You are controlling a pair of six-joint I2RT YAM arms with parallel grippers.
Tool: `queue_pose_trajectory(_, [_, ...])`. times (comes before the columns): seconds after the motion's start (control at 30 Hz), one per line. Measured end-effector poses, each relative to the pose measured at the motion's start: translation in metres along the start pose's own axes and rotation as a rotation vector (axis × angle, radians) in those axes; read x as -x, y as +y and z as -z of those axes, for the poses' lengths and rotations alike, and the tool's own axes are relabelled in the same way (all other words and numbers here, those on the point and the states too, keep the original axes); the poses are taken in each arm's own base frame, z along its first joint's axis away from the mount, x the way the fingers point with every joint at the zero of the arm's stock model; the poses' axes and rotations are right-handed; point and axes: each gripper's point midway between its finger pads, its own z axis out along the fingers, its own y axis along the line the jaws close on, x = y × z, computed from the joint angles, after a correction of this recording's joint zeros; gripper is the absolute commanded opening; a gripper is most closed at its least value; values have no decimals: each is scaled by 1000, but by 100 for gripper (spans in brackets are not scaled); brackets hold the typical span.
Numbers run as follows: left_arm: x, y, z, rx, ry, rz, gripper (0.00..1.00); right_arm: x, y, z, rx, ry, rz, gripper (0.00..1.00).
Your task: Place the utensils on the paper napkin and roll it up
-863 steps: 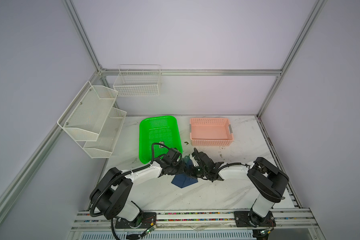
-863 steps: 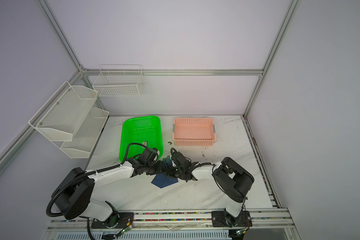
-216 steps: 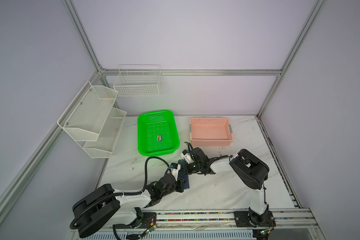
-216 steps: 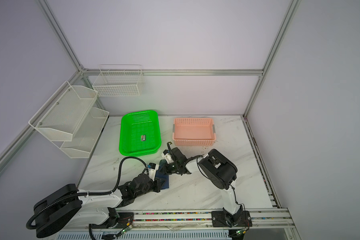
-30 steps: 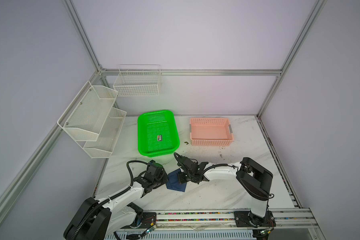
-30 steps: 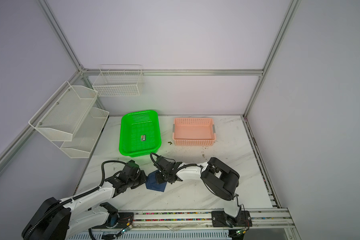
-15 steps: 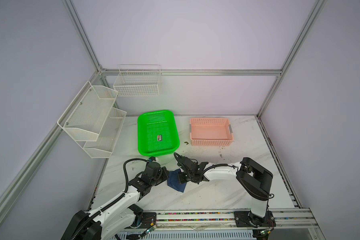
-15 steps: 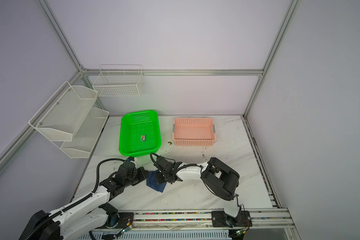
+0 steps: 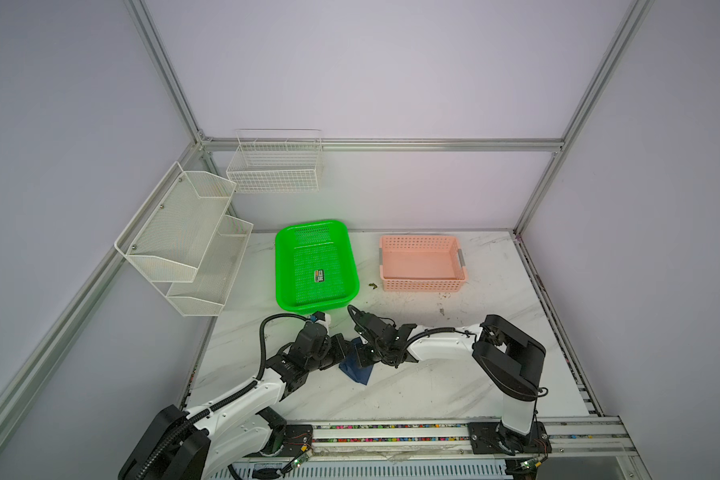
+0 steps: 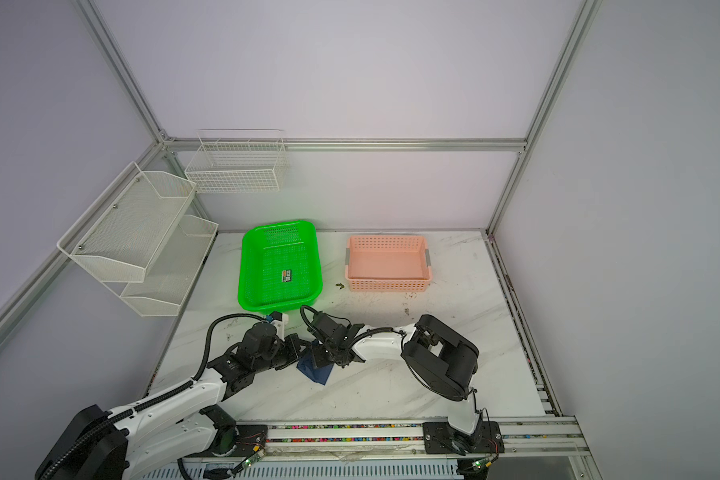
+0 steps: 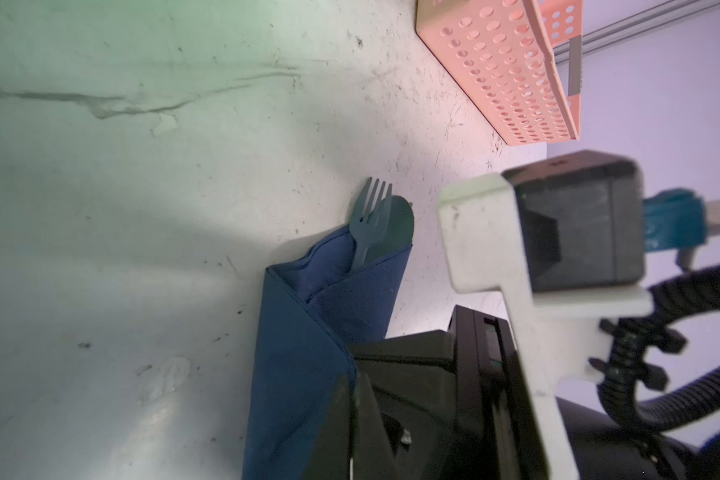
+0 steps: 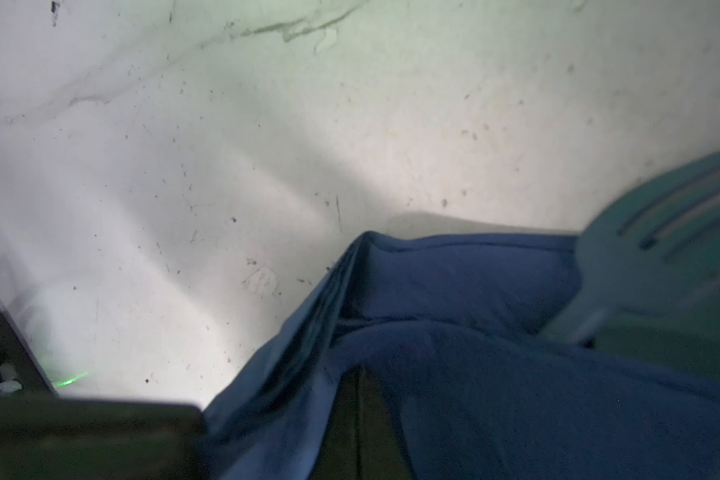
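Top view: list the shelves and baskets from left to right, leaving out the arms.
white mesh wall shelf → white wire basket → green basket → pink basket

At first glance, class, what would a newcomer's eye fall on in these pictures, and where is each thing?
The bright green basket at the rear of the table glows loudest, with a pink basket to its right. At the front, a navy paper napkin lies folded around the utensils; the fork and spoon stick out of its end.
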Motion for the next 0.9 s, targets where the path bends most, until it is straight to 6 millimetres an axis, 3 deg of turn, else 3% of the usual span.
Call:
queue_pose_trajectory(0.13, [-9,-2,-2,-19,17,6,0,0,0,0,0,0,0,4])
queue_pose_trajectory(0.47, [-32,13,-9,14,72,43,0,0,0,0,-3,3,-1,4])
queue_pose_trajectory(0.9, [-48,35,-18,79,106,74,0,0,0,1,-6,6,-7,7])
